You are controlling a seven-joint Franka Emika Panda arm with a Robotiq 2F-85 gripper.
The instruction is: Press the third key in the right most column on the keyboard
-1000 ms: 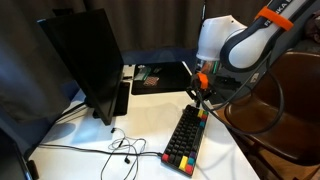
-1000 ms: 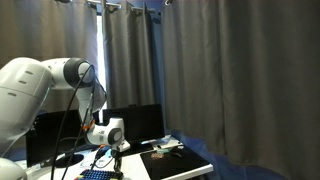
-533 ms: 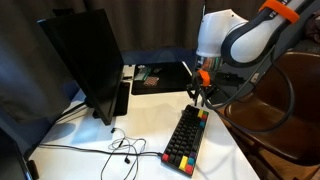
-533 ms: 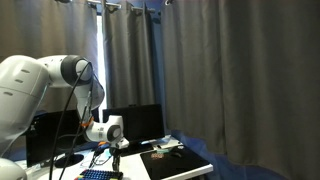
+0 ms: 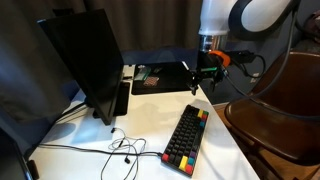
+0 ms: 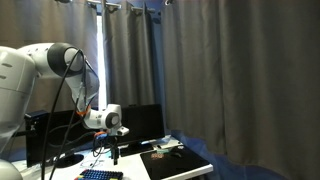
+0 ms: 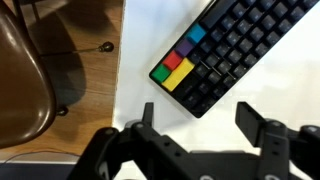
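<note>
The keyboard (image 5: 187, 137) lies lengthwise on the white table, black with bright keycaps at both narrow ends. It also shows low in an exterior view (image 6: 100, 175). The right most column (image 5: 203, 113) is the green, yellow and black row at its far end. My gripper (image 5: 204, 80) hangs in the air above and just beyond that end, touching nothing. In the wrist view the keyboard (image 7: 240, 45) crosses the upper right, its corner carrying blue, purple, red and yellow keys (image 7: 180, 62). The gripper (image 7: 198, 120) is open, with its fingers (image 7: 147, 115) wide apart over bare table and nothing between them.
A black monitor (image 5: 85, 60) stands at the table's left with thin cables (image 5: 120, 150) in front. A dark mat (image 5: 160, 78) with small items lies at the back. A brown chair (image 5: 275, 130) stands beside the right table edge, over wooden floor (image 7: 85, 60).
The gripper has risen from the keyboard's far end to well above it, and its jaws have gone from shut to open. The keyboard has not moved.
</note>
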